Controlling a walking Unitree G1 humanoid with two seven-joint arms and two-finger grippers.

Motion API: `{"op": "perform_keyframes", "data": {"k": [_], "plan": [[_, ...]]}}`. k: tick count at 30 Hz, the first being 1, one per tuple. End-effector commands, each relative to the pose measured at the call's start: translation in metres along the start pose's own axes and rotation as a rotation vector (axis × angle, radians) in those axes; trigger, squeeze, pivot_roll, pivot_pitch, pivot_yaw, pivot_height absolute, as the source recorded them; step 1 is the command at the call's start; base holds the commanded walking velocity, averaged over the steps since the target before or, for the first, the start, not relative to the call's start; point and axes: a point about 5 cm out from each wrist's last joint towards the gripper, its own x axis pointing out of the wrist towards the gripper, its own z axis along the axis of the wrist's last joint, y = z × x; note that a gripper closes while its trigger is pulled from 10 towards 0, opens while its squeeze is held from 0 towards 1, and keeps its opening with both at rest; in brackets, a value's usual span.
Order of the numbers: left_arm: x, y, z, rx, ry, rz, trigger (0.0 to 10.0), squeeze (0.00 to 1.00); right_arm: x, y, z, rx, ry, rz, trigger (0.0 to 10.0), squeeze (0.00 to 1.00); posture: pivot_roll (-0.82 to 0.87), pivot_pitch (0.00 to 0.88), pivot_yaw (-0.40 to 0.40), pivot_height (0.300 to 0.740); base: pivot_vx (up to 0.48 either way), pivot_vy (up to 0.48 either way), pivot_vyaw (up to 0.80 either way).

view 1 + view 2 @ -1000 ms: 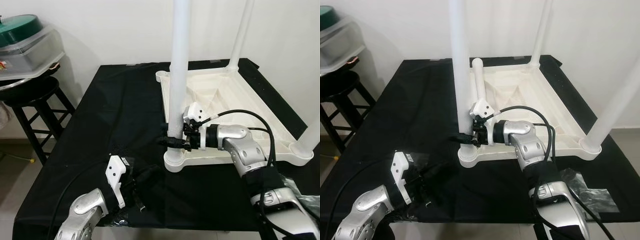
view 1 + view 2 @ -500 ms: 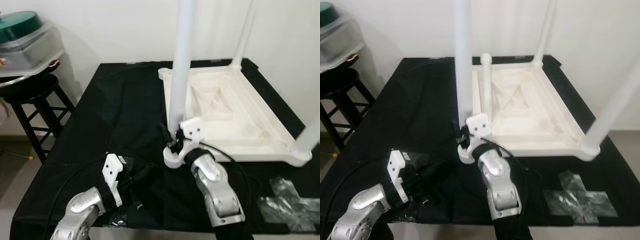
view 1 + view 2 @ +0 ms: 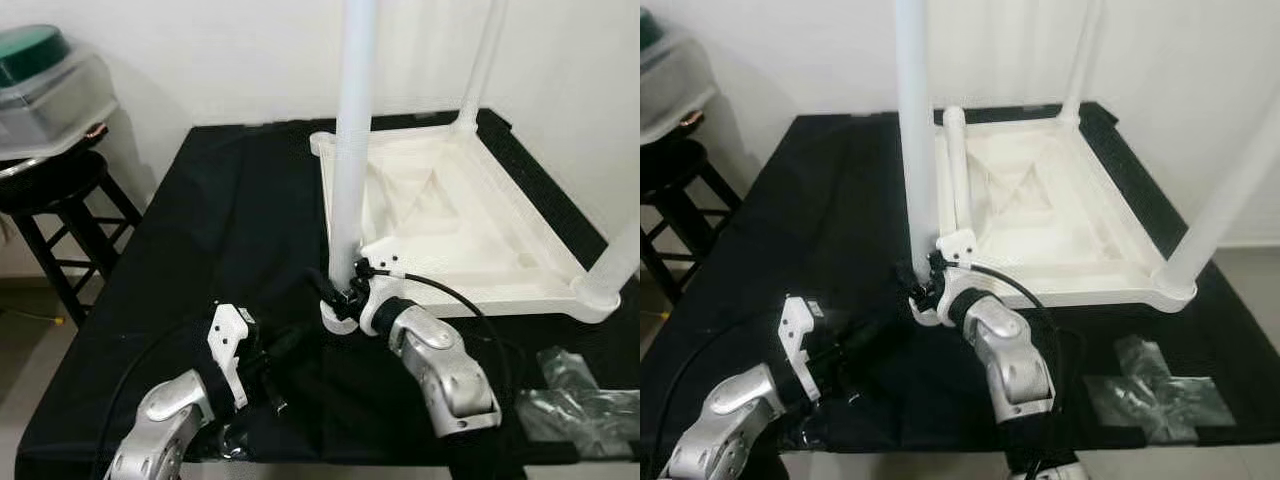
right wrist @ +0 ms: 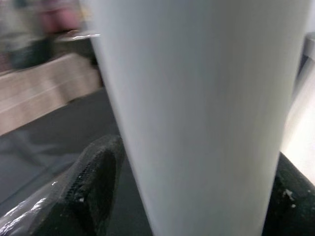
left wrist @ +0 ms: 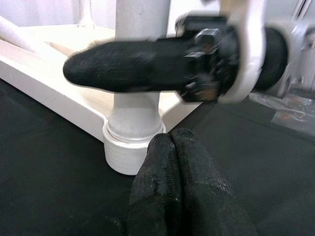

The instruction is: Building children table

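We see the white table top (image 3: 470,215) upside down on the black cloth (image 3: 220,220). Our right gripper (image 3: 340,290) is open around the near-left leg (image 3: 350,150) just above its socket; our left gripper (image 5: 170,189), fingers pressed together, empty, rests on the cloth nearby.

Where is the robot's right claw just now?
In the head views the right gripper sits at the near left corner of the upturned white tabletop, its black fingers on either side of the upright white leg, just above the socket.
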Motion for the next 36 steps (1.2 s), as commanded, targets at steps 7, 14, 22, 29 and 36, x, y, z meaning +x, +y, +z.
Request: {"op": "perform_keyframes", "data": {"k": [7, 14, 22, 29, 36], "plan": [[0.001, -0.002, -0.005, -0.005, 0.008, 0.003, 10.0, 0.00, -0.004, -0.028, 0.025, -0.169, 0.065, 0.416, 10.0, 0.00, 0.00, 0.093, 0.037, 0.740, 0.000, 0.000, 0.00], [0.001, -0.003, -0.005, -0.003, 0.006, 0.009, 10.0, 0.00, 0.000, -0.042, 0.029, -0.149, 0.087, 0.437, 10.0, 0.00, 0.01, 0.092, 0.030, 0.740, 0.000, 0.000, 0.00], [0.000, -0.006, -0.006, -0.007, 0.005, 0.009, 10.0, 0.00, -0.002, -0.052, 0.027, -0.095, 0.089, 0.472, 0.0, 0.00, 0.00, 0.096, 0.031, 0.740, 0.000, 0.000, 0.00], [-0.002, -0.005, -0.005, -0.012, 0.001, 0.010, 10.0, 0.00, 0.002, -0.029, -0.015, -0.009, 0.065, 0.086, 0.0, 0.00, -0.02, 0.113, 0.021, 0.740, 0.000, 0.000, 0.00], [-0.002, -0.001, -0.004, -0.015, -0.001, 0.010, 10.0, 0.00, 0.013, 0.024, -0.040, 0.027, 0.044, -0.138, 0.0, 0.00, -0.04, 0.107, 0.049, 0.740, 0.000, 0.000, 0.00]]}}
